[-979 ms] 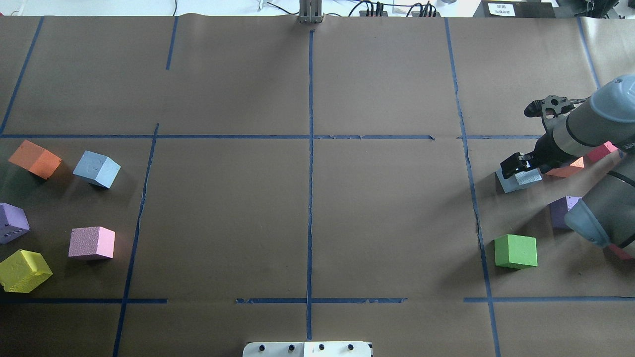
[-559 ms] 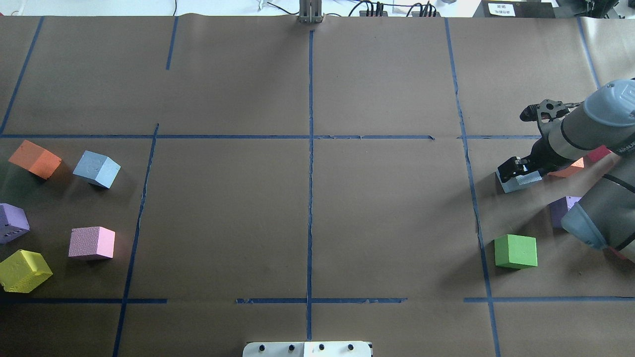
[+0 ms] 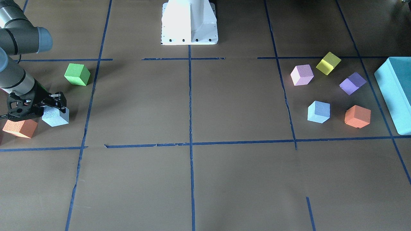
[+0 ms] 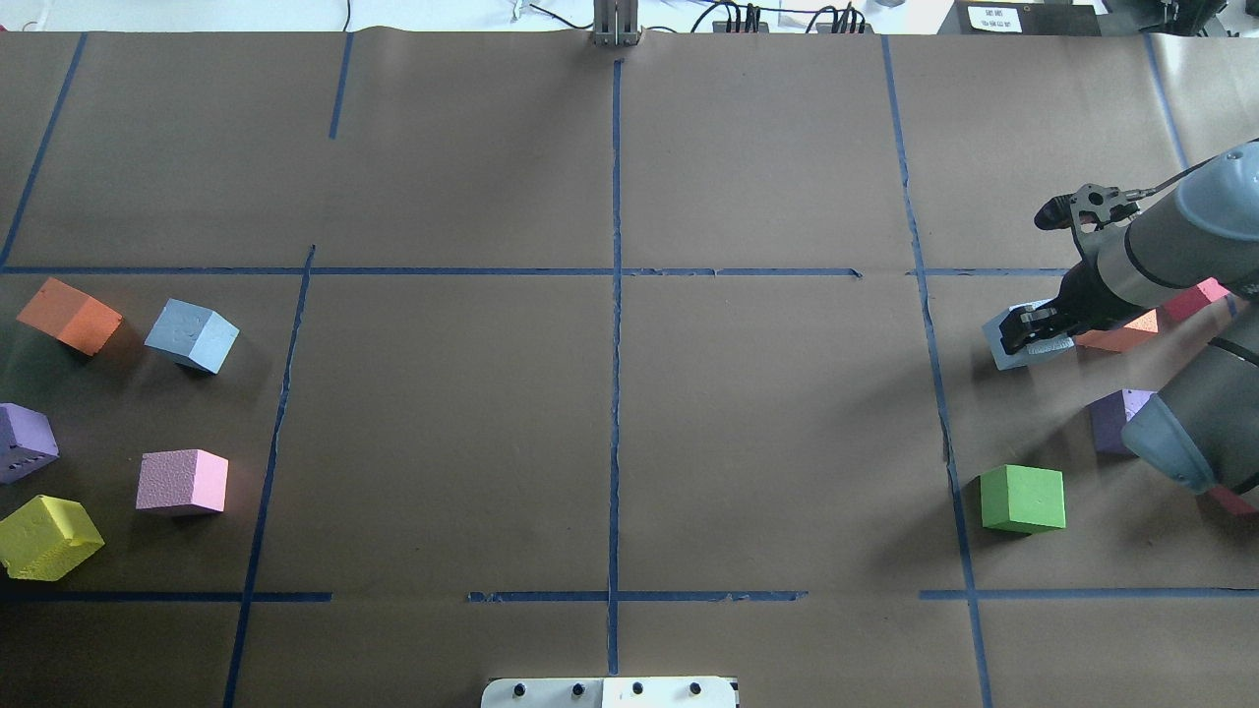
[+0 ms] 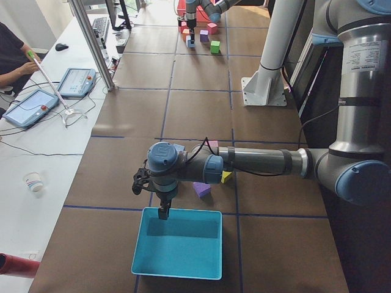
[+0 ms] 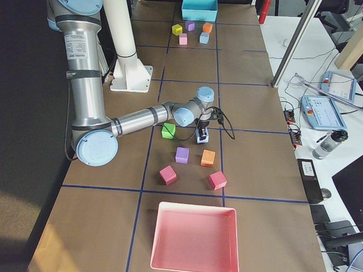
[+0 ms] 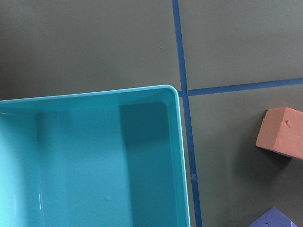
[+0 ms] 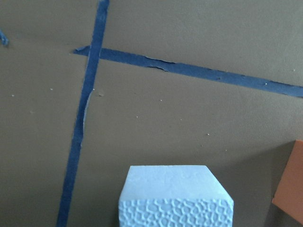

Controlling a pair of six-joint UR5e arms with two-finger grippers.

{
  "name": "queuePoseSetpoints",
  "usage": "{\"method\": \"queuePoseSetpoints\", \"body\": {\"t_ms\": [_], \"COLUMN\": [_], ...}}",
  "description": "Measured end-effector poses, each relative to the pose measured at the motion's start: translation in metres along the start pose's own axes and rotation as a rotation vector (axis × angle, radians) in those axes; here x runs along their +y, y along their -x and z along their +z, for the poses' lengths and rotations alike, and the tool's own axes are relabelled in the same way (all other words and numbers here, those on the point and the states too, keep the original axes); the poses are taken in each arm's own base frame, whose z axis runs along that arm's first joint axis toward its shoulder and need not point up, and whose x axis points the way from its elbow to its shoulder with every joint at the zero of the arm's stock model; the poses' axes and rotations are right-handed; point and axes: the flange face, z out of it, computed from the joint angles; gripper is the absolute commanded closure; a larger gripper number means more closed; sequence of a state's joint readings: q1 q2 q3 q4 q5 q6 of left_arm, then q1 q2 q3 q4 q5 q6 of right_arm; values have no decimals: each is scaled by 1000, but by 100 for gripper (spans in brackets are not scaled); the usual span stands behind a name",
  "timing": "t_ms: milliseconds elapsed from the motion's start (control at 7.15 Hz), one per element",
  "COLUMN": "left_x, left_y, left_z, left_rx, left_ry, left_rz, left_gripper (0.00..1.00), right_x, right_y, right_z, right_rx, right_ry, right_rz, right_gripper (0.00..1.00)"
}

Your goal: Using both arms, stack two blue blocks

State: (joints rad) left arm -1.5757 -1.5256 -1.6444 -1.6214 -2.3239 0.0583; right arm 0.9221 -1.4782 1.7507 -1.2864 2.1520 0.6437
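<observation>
One pale blue block is between the fingers of my right gripper at the table's right end; the gripper is shut on it and holds it close to the paper. It also shows in the front-facing view and fills the bottom of the right wrist view. The second blue block rests free at the left end, beside an orange cube. My left gripper shows only in the exterior left view, hovering over the teal box; I cannot tell whether it is open or shut.
Near the right gripper lie an orange cube, a purple cube, a red cube and a green cube. At the left lie purple, pink and yellow cubes. A pink tray stands beyond the right end.
My right gripper closed on the blue block. The block has shifted slightly away from the robot's base in the overhead view. The left-end cubes have not moved.
</observation>
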Motion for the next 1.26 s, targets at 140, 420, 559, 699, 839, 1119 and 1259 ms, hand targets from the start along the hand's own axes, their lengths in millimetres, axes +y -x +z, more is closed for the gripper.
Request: {"method": "queuePoseSetpoints", "body": {"t_ms": [140,420,559,699,839,1119,1259], "left_x": [2,3,3,3,2,0,-1], "left_y": [-1,-1,-1,-1,-2,-3,-3], "left_z": [-1,-1,-1,-1,-1,-2,-2], "left_rx": [0,-1,-1,-2,-2,-4,-6], "left_ry": [-1,-1,-1,-1,-1,-2,-2], "left_rz": [0,0,0,-2,-2,-3,-3], "left_gripper": [0,0,0,0,0,0,0], "right_x": [-13,-46,-54,-60,-71,-86,-89], "right_y": [22,114,174,230,286,383,414], "right_z": [-19,-44,-46,-44,-36,-14,-3], "right_rx": [-7,-20,-32,-36,-31,-8,-6], "right_ry": [-4,25,43,44,37,30,25], "right_rz": [4,12,51,102,153,212,237], "right_gripper": [99,99,99,99,99,99,99]}}
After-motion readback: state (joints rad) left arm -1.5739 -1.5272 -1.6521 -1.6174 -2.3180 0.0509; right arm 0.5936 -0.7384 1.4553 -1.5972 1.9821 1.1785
